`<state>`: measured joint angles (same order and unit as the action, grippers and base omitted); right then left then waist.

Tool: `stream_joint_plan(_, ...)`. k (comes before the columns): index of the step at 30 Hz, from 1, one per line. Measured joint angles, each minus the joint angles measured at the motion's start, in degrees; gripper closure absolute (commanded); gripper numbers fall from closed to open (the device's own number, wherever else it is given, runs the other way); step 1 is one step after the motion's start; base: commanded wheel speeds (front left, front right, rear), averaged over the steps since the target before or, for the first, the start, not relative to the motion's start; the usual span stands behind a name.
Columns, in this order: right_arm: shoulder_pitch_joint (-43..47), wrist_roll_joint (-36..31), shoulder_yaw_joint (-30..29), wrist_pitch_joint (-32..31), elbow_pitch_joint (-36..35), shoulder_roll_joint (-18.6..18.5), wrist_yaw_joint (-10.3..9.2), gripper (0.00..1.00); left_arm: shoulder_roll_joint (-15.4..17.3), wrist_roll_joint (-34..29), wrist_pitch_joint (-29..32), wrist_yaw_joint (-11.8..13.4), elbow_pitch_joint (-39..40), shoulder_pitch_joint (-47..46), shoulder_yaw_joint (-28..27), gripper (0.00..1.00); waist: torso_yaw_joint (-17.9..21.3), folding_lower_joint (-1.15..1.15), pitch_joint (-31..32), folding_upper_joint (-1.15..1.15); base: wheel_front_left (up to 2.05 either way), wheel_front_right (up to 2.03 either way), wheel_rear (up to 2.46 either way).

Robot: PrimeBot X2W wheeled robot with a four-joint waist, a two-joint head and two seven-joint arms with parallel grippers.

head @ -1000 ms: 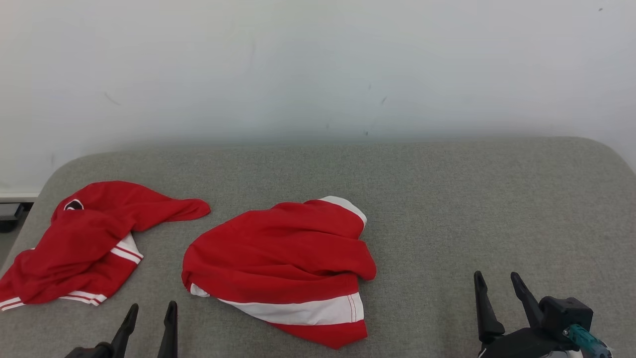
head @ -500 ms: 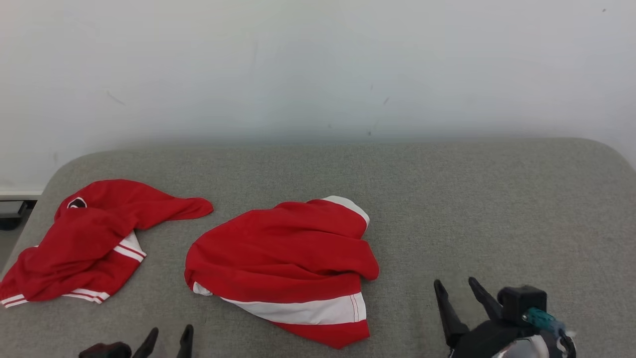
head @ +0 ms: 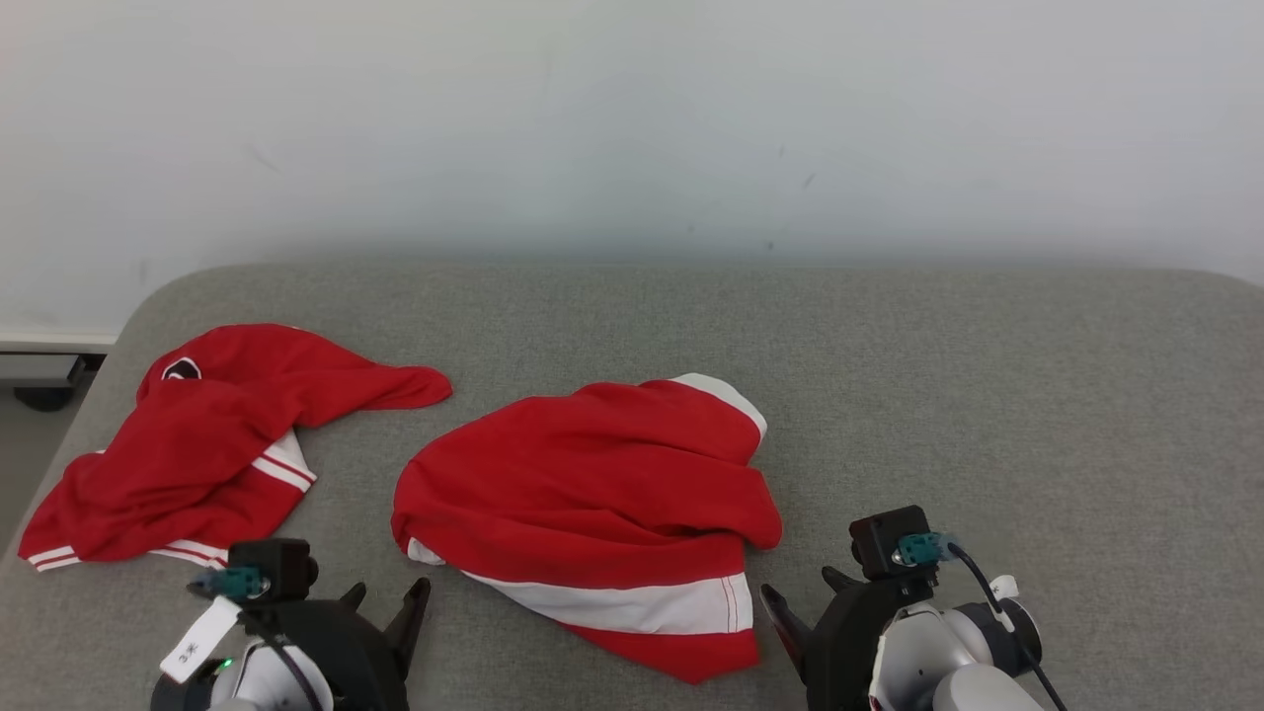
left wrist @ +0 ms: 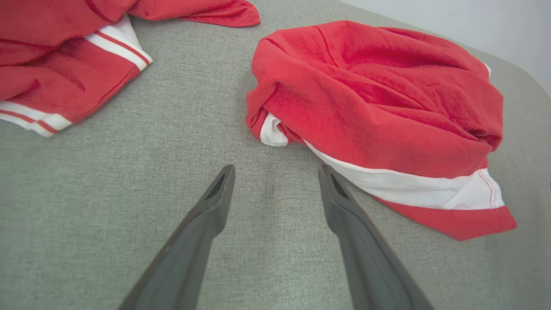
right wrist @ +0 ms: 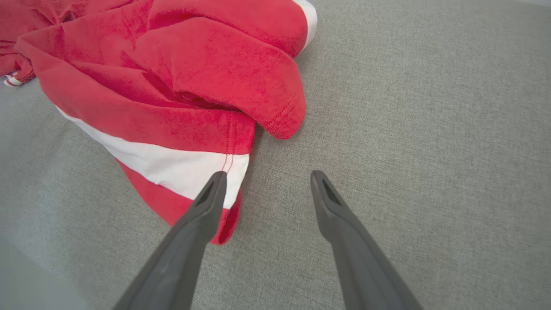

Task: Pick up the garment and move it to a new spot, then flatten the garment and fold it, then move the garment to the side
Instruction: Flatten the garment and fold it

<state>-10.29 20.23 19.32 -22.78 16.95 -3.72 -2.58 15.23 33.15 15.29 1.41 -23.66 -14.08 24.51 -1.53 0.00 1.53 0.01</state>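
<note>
A crumpled red garment (head: 592, 494) with a broad white band lies in a heap at the middle front of the grey padded table (head: 987, 395). My left gripper (head: 387, 592) stands open just off the heap's near left edge. In the left wrist view the left gripper (left wrist: 276, 168) has only bare table between its fingers, and the garment (left wrist: 379, 103) lies just beyond and to the right. My right gripper (head: 798, 585) is open at the heap's near right corner. In the right wrist view the right gripper (right wrist: 267, 173) has its left finger over the garment's (right wrist: 172, 86) white-banded hem.
A second red garment (head: 197, 444) with thin white stripes and a small badge lies bunched at the table's left end, near the rounded edge, and also shows in the left wrist view (left wrist: 56, 64). A white wall runs behind the table. Bare table lies to the right.
The camera has shifted slightly. My right gripper has moved left to the garment's near right corner, and my left gripper has moved right toward its near left edge. Both stay open.
</note>
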Motion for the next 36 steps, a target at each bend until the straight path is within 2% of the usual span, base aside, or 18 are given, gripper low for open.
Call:
stream_joint_plan(5, -2.36, 0.71, 1.80, -3.52, 2.45, 0.14, -0.02, 0.00, -2.08, 0.51, 2.93, -1.02, -4.27, -4.00, 0.67, 0.00, -0.76, 0.00, -1.33, 0.00, 0.00, 0.00, 0.00)
stream_joint_plan(11, -5.31, 2.23, 3.72, -6.14, 4.10, 0.26, -0.09, 0.00, -2.66, 0.60, 4.93, -2.11, -7.86, -7.85, 0.99, 0.00, -0.95, 0.01, -3.42, 0.00, 0.00, 0.00, 0.00)
stream_joint_plan(16, -6.65, 3.71, 5.27, -7.16, 5.44, 0.24, -0.97, 0.00, -3.04, 0.57, 5.36, -2.99, -10.60, -12.02, 1.38, 0.00, -0.90, 0.01, -5.42, 0.00, 0.00, 0.00, 0.00)
stream_joint_plan(24, -9.45, 8.26, 10.81, -7.38, 5.04, 0.24, -2.14, 0.00, -3.11, -0.44, 5.92, -4.00, -15.30, -15.13, 2.26, 0.00, -0.66, 0.01, -8.23, 0.00, 0.00, 0.00, 0.00)
stream_joint_plan(25, -9.88, 8.71, 11.34, -7.37, 4.97, 0.24, -2.34, 0.21, -3.20, -0.45, 5.92, -4.00, -15.91, -15.60, 2.29, 0.00, -0.62, 0.01, -8.54, 0.00, 0.00, 0.00, 0.00)
stream_joint_plan(26, -10.21, 9.13, 11.80, -7.26, 4.98, 0.23, -2.47, 0.47, -3.31, -0.45, 5.84, -4.03, -16.22, -16.02, 2.32, 0.00, -0.60, 0.01, -8.84, 0.00, 0.00, 0.00, 0.00)
stream_joint_plan(27, -10.38, 9.54, 12.15, -6.97, 4.94, 0.23, -2.49, 0.58, -3.46, -0.47, 5.70, -4.30, -16.44, -16.45, 2.36, 0.00, -0.60, 0.01, -9.13, 0.00, 0.00, 0.00, 0.00)
stream_joint_plan(28, -10.45, 10.07, 12.39, -6.94, 4.97, 0.23, -2.55, 0.73, -3.66, -0.59, 5.28, -4.45, -16.72, -16.98, 2.36, 0.00, -0.62, 0.01, -9.39, 0.00, 0.00, 0.00, 0.00)
stream_joint_plan(29, -10.52, 10.35, 12.62, -6.89, 5.13, 0.23, -2.56, 1.00, -3.90, -0.76, 4.94, -4.46, -17.09, -17.51, 2.34, 0.19, -0.66, 0.01, -9.62, 0.00, 0.00, 0.00, 0.00)
stream_joint_plan(30, -10.56, 10.47, 12.71, -6.86, 5.19, 0.23, -2.77, 1.00, -4.11, -0.91, 4.55, -4.46, -17.51, -18.10, 2.40, 0.62, -0.72, 0.01, -9.80, 0.00, 0.00, 0.00, 0.00)
stream_joint_plan(31, -10.79, 10.57, 12.91, -6.61, 5.43, 0.23, -2.98, 1.00, -4.28, -0.92, 3.91, -4.52, -17.83, -18.48, 2.31, 0.86, -0.79, 0.01, -9.94, 0.00, 0.00, 0.00, 0.00)
stream_joint_plan(32, -11.15, 10.61, 13.01, -6.45, 5.68, 0.22, -2.98, 1.00, -4.37, -0.93, 3.47, -4.57, -18.18, -18.82, 2.25, 1.00, -0.85, 0.01, -10.03, 0.00, 0.00, 0.00, 0.00)
stream_joint_plan(36, -11.70, 10.96, 12.92, -5.92, 6.28, 0.23, -3.04, 1.00, -4.38, -0.94, 2.07, -4.98, -19.01, -19.51, 2.21, 1.00, -0.90, 0.01, -10.11, 0.00, 0.00, 0.00, 0.00)
